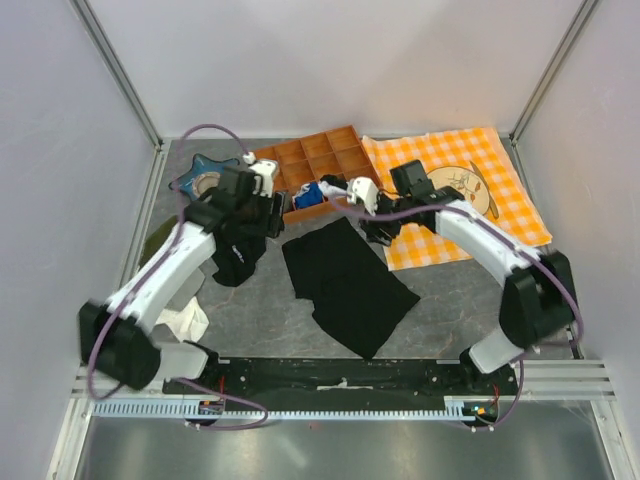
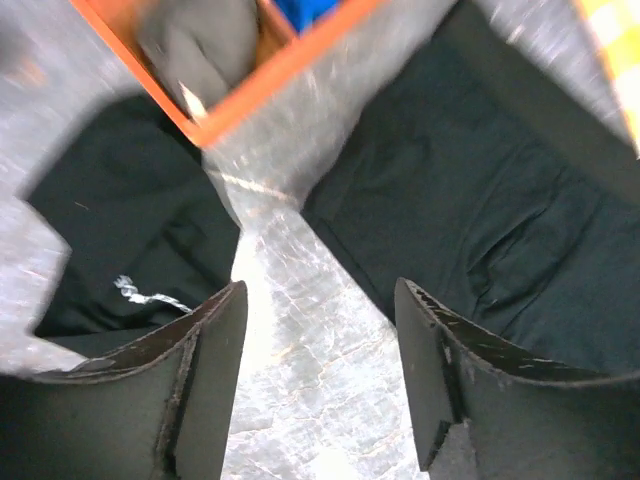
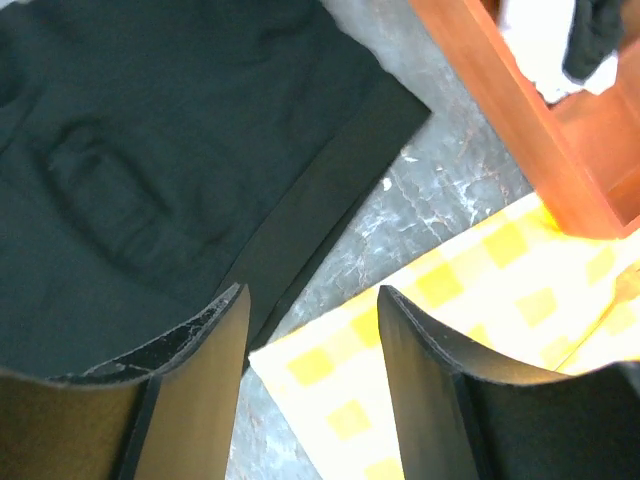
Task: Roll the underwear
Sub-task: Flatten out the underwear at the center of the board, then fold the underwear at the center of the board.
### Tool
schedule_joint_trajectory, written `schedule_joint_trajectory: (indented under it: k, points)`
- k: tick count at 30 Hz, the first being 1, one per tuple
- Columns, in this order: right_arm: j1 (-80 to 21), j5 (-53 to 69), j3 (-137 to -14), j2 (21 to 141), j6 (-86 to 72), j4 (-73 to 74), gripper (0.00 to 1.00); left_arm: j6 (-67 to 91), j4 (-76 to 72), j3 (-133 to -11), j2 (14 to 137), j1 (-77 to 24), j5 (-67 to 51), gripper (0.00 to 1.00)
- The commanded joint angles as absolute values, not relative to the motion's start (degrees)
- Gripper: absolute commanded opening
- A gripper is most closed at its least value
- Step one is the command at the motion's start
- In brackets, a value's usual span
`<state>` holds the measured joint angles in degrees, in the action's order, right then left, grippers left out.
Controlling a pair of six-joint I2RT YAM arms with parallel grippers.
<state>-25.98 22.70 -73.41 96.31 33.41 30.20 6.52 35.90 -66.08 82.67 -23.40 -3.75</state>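
The underwear (image 1: 345,285) is a plain black garment lying spread flat on the grey table, mid-scene. My left gripper (image 1: 268,218) hovers just off its upper left corner. In the left wrist view that gripper (image 2: 320,300) is open over bare table, with the underwear (image 2: 480,220) to its right. My right gripper (image 1: 376,230) hangs by the garment's upper right corner. In the right wrist view it (image 3: 312,300) is open and empty, above the edge where the underwear (image 3: 150,150) waistband meets the checked cloth.
An orange compartment tray (image 1: 310,165) stands at the back, with a yellow checked cloth (image 1: 460,190) to its right. A smaller black cloth (image 1: 235,260) lies left of the underwear. An olive-green cloth (image 1: 158,242) and a white cloth (image 1: 187,320) lie under the left arm.
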Motion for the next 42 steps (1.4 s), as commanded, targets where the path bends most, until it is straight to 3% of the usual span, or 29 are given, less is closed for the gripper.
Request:
schedule_joint_trajectory:
  k: [1, 3, 7, 23, 31, 33, 35, 38, 42]
  points:
    - [-26.01, 35.93, -63.24, 81.95, 65.40, 47.56, 0.61, 1.14, 30.07, -63.74, 62.29, -23.55, 0.71, 0.78]
    - [-26.01, 37.00, -58.47, 78.50, 82.68, 52.80, 0.61, 1.85, 27.70, -56.91, 56.37, -23.55, -0.78, 0.96]
    - [-26.19, 34.28, -49.06, 73.57, 92.88, 55.98, 0.62, 1.76, 22.77, -46.16, 44.66, -23.55, -9.47, 0.99]
    - [-32.16, 25.14, -38.41, 77.69, 91.15, 47.37, 0.41, 2.99, 20.83, -40.60, 47.46, -23.55, -16.08, 0.88]
    - [-41.12, 24.78, -38.50, 76.38, 89.13, 56.59, 0.28, 3.25, 21.62, -42.89, 55.45, -23.47, -21.35, 0.77]
    - [-42.79, 25.05, -38.58, 75.59, 87.72, 57.56, 0.29, 3.25, 21.62, -43.15, 57.12, -23.38, -22.06, 0.77]
    - [-42.98, 26.54, -39.89, 75.32, 84.21, 57.57, 0.39, 3.08, 21.18, -43.85, 59.31, -23.20, -23.20, 0.77]
    - [-41.84, 29.52, -45.33, 75.32, 79.11, 57.57, 0.47, 2.55, 21.27, -45.78, 64.66, -22.68, -23.55, 0.77]
    - [-33.43, 36.72, -58.31, 81.09, 80.42, 58.01, 0.52, 0.19, 21.71, -50.26, 73.00, -22.50, -24.43, 0.74]
